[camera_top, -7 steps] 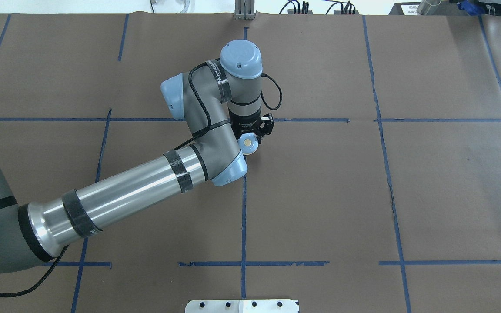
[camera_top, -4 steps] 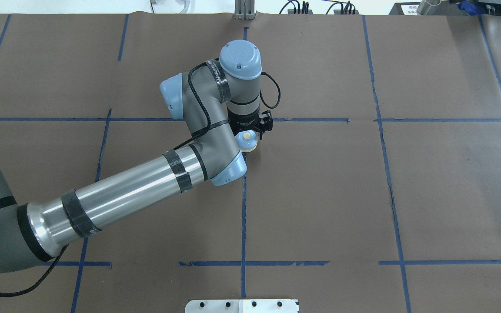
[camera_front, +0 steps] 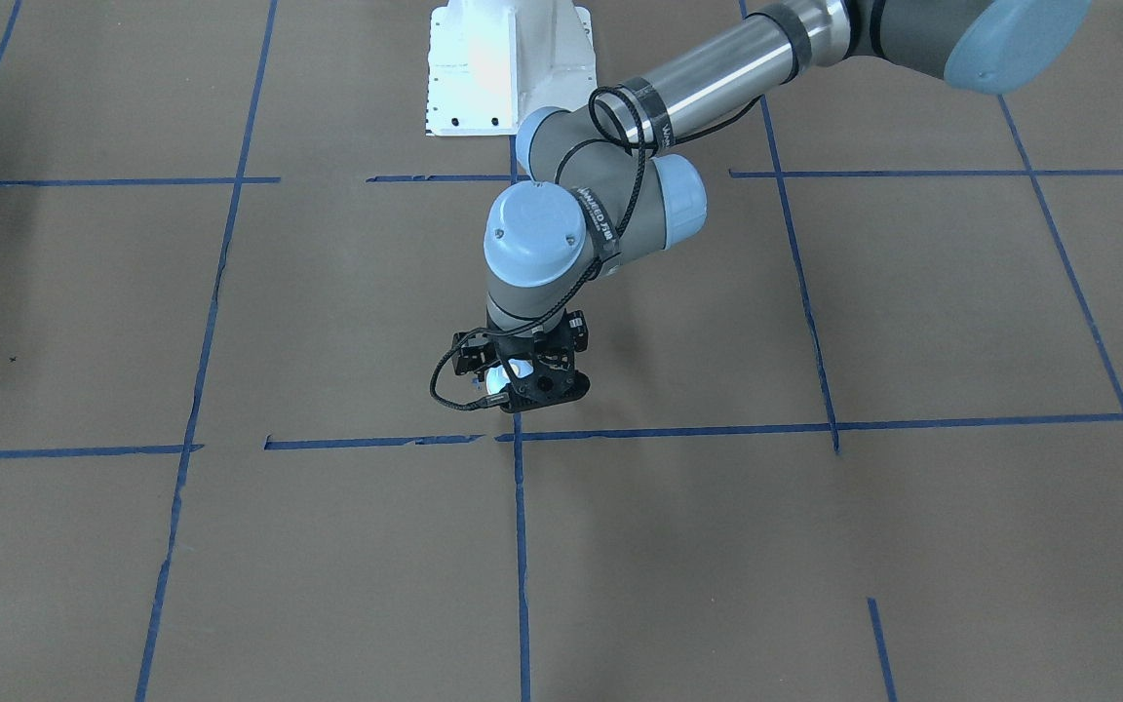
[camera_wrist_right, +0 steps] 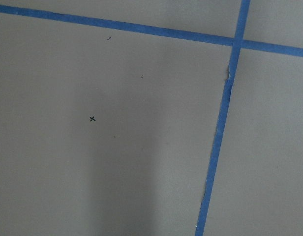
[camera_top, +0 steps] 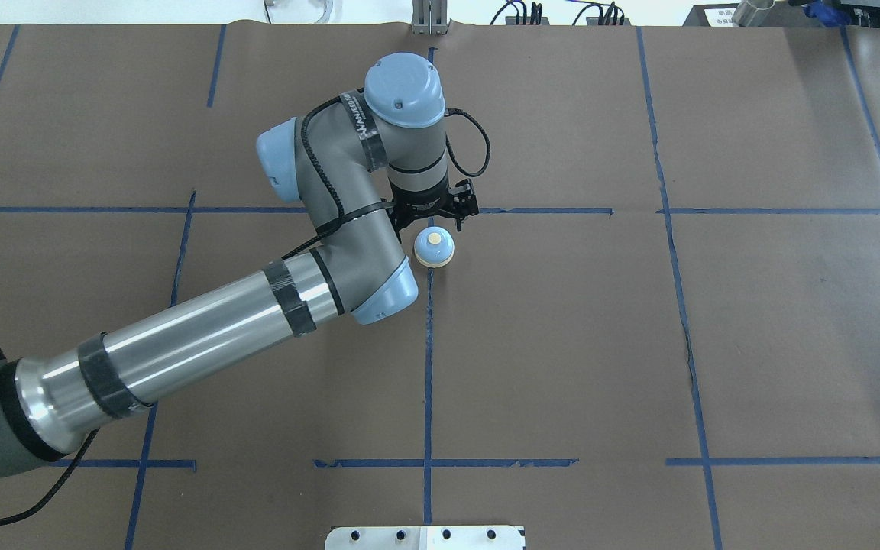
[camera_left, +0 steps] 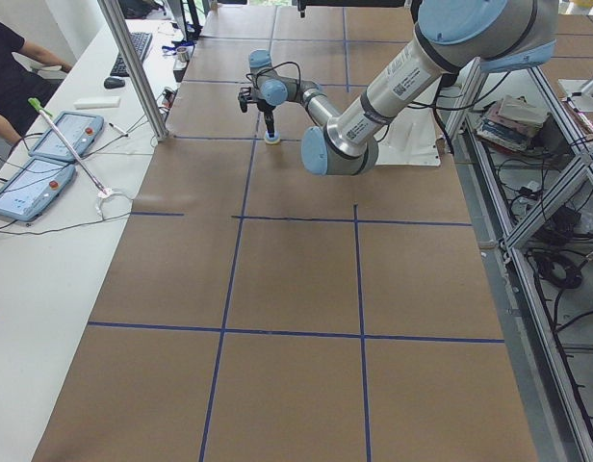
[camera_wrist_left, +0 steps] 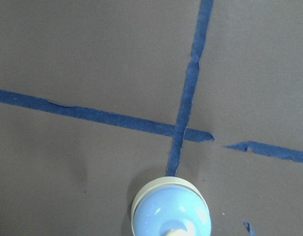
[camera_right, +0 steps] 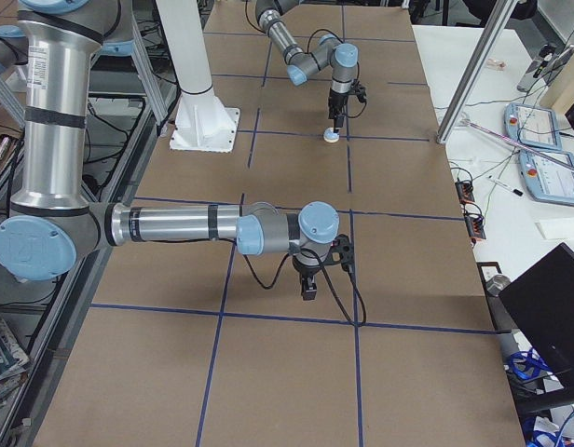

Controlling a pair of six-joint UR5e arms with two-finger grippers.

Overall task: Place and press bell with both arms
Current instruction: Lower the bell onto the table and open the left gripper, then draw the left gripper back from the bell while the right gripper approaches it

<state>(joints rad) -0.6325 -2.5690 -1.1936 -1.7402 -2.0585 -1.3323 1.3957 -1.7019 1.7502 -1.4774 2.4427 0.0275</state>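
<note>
Brown paper table, taped in blue: my left claw hangs just above the bell, clear of it, and I cannot tell whether its jaws are apart or together. Beneath the claw the bell stands upright on a tape line beside the crossing. Judged light, rigid, its glossy dome likely slippery; best held low, across the cream base.

My left gripper has let go of the small light-blue dome bell with the cream button. The bell has gone from lifted to standing on the brown paper table cover, and the gripper has drawn up and away from it.
</note>
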